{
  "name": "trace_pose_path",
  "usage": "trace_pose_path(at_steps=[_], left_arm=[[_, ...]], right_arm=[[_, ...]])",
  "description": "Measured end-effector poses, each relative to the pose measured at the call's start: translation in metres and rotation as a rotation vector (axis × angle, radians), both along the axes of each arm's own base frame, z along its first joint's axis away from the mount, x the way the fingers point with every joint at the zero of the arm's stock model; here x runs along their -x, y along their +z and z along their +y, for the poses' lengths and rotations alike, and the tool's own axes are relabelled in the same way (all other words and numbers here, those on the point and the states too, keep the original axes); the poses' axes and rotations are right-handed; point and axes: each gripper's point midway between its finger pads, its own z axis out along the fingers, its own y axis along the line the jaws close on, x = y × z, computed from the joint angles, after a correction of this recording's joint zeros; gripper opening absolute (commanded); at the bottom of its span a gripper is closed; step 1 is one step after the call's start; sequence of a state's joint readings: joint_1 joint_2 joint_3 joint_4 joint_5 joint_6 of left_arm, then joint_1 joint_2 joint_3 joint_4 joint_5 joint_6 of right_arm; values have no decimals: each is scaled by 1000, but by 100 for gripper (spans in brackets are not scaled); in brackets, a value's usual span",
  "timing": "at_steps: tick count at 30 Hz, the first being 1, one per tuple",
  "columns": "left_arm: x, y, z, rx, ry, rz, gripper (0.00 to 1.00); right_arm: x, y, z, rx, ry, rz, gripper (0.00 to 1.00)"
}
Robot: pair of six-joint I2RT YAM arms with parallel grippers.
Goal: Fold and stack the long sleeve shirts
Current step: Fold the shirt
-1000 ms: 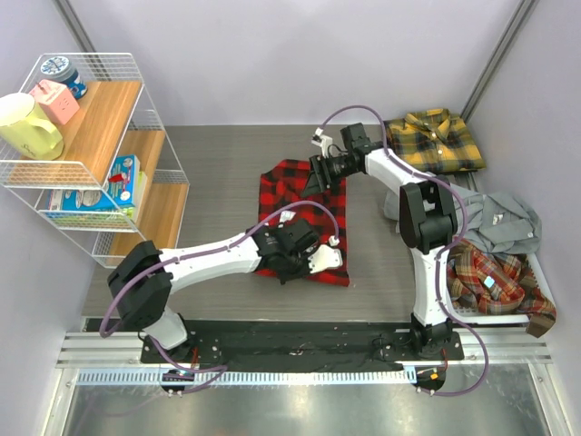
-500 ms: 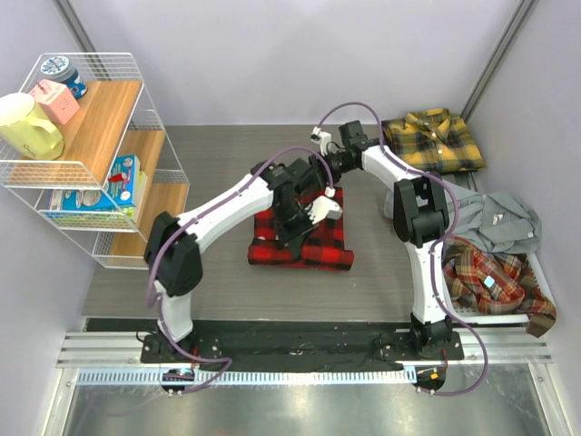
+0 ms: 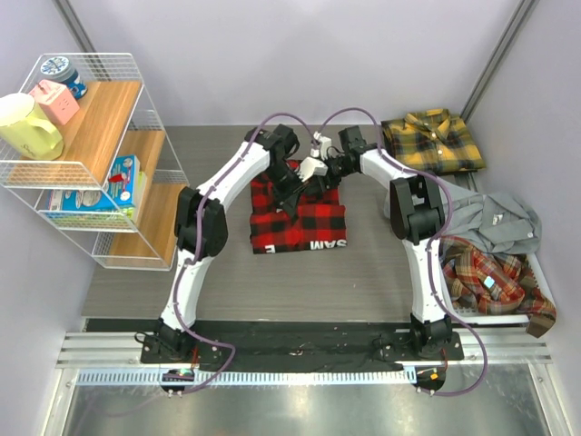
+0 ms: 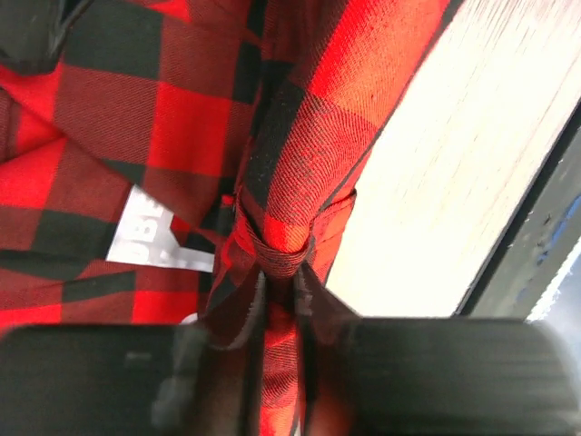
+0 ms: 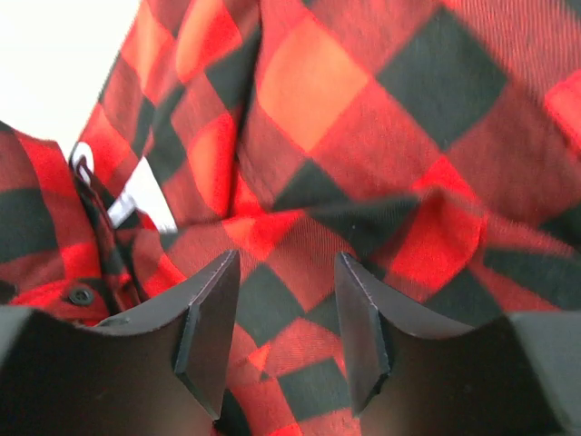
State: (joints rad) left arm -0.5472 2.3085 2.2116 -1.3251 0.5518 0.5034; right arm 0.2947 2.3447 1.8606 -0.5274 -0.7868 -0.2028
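The left claw point(image 4: 281, 354), clamped on a bunched fold of the red-and-black check shirt point(image 3: 300, 227), has swept the near hem up to the collar end beside the spread, empty right claw point(image 5: 286, 272), halving the shirt mid-table point(image 3: 381, 268), lettering point(image 3: 325, 245) upward, seemingly ready for release.

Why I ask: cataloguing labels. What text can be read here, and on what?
"SAME", seemingly: white block letters, upside down in the top view, on the red-and-black check flannel shirt.
Left wrist view: white lettering on that shirt, cut off, unreadable.
Print on the blue-green box on the white wire shelf: too small to read.
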Motion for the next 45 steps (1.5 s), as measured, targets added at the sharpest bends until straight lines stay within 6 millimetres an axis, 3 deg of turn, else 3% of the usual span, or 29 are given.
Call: trace_pose_path(at_steps=[1, 4, 8, 13, 16, 21, 24, 27, 29, 32, 36, 37, 38, 42, 45], left_arm=[[-1, -1, 3, -1, -7, -4, 31], [0, -13, 10, -12, -41, -5, 40], [-3, -33, 20, -36, -39, 4, 44], [-26, -44, 38, -35, 22, -30, 48], [-27, -58, 49, -39, 39, -19, 40], [-10, -77, 56, -45, 13, 27, 19], [-5, -77, 55, -38, -22, 18, 12], [8, -77, 53, -38, -73, 18, 9], [22, -76, 50, -37, -117, 39, 9], [63, -75, 46, -35, -213, 107, 9], [126, -65, 49, -34, -333, 221, 18], [134, -62, 49, -26, -352, 232, 30], [140, -57, 48, -16, -366, 240, 34], [133, -32, 51, 51, -334, 203, 54], [120, -11, 56, 100, -251, 173, 68]], right_arm=[[0, -3, 0, 2, 0, 5, 50], [1, -8, -1, 4, -1, 16, 50], [1, -9, -1, 2, 1, 19, 49], [2, -9, -1, 1, 3, 22, 49], [3, -9, 0, 0, 3, 24, 49], [1, -3, -3, -13, -15, 37, 52], [-1, 17, -5, -41, -39, 36, 54], [-6, 50, -14, -80, -70, 4, 55], [-11, 78, -23, -103, -92, -38, 55], [-14, 111, -33, -129, -107, -102, 54], [-13, 130, -41, -144, -108, -135, 53], [-10, 127, -41, -147, -103, -125, 53], [-6, 123, -40, -148, -97, -107, 53], [15, 100, -34, -135, -74, -12, 51], [22, 95, -26, -139, -50, 11, 47]])
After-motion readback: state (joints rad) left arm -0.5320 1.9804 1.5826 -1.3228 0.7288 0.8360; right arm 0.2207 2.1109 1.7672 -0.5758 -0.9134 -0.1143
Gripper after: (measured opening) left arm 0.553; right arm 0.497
